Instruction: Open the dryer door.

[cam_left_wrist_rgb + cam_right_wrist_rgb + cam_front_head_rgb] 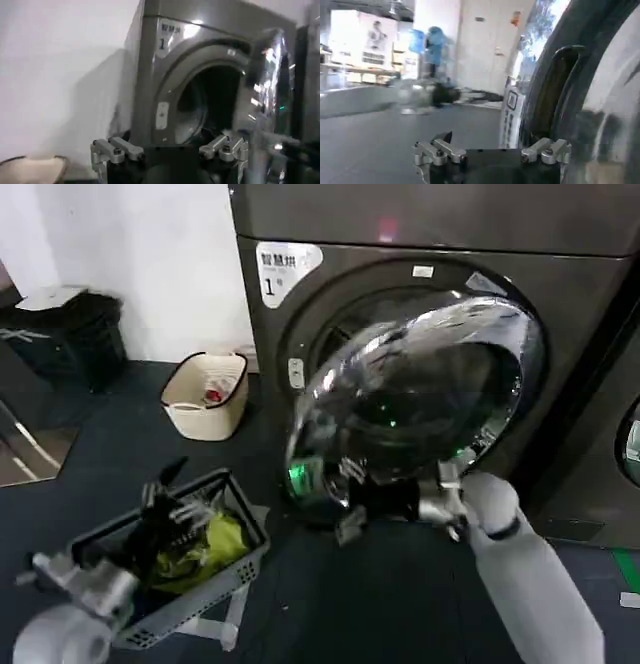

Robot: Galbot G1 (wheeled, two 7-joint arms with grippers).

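Beside right hand (352,522), ajar dryer door (420,399)

A dark blue-grey floor (120,444) covers the room. At the far left stands a white wall (150,254), and against it a black bin (70,334) with a pale lid. Right of the bin, near the wall's foot, sits a cream tub (205,394) holding something red. A grey laundry basket (180,569) with yellow-green cloth stands near on the left. At the far right edge shows a neighbouring machine (615,444). A green strip (627,569) marks the floor there.
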